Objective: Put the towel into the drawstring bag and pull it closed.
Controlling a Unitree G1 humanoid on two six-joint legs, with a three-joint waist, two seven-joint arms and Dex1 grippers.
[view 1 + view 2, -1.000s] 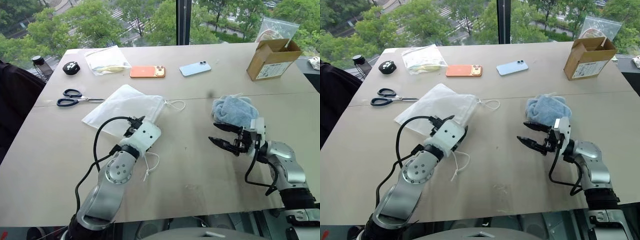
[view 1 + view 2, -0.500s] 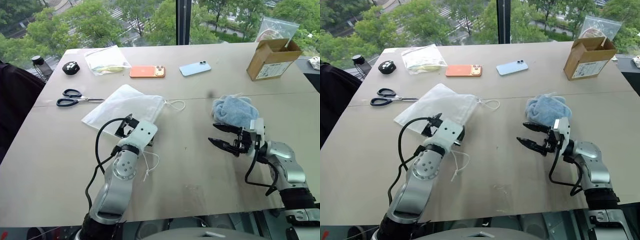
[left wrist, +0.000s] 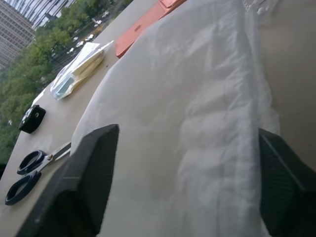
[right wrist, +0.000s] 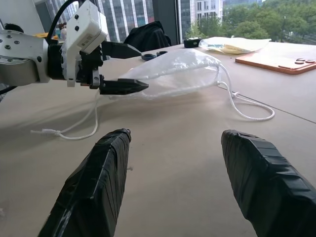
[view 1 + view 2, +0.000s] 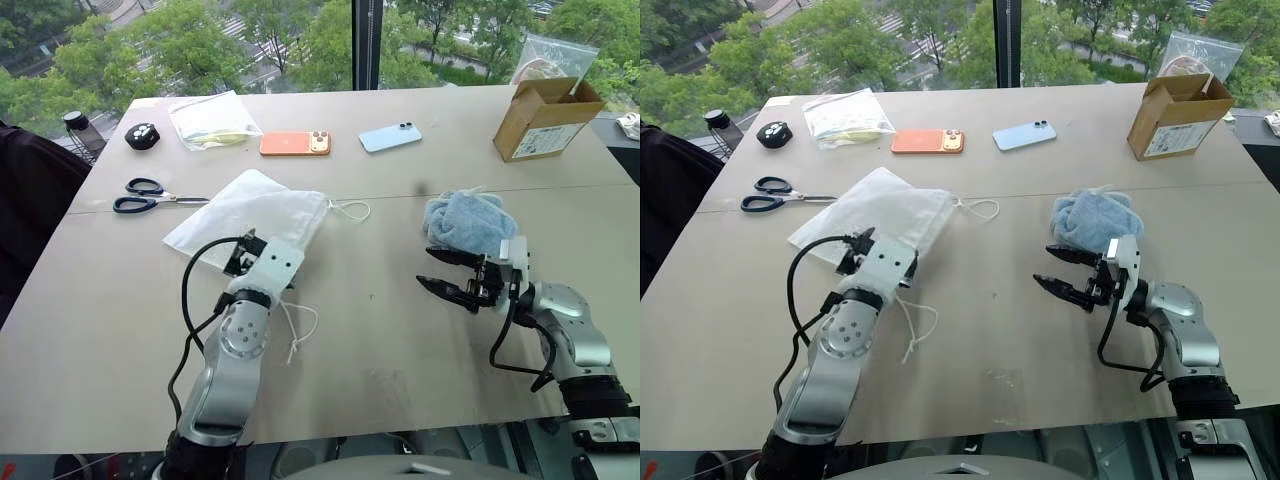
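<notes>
flat on the table (image 5: 400, 330), well left of centre: the drawstring bag (image 5: 250, 212), white and half sheer, mouth toward the middle with a cord loop (image 5: 350, 210) trailing out. second cord (image 5: 300, 325) curling on the table beside the left arm. left gripper (image 4: 118, 69) low at the bag's near edge, fingers parted with bag fabric between them, one black tip just over the fabric; contact with the cloth hard to judge, fingertips mostly hidden behind the wrist housing from the head views. along the left wrist view, bag fabric spreading between the two fingers (image 3: 84, 182), both cut off at the frame edge. the towel (image 5: 468, 220), light blue and lumpy, lying right of centre, its near edge partly covered by the right gripper (image 5: 445, 272). right gripper's jaws spread, pointing toward the left arm, holding nothing, just in front of the towel. farther back: scissors (image 5: 150, 195), orange phone (image 5: 295, 143), blue phone (image 5: 390, 136), clear plastic bag (image 5: 212, 120), cardboard box (image 5: 545, 118); small black object (image 5: 142, 135) too small to identify.
</notes>
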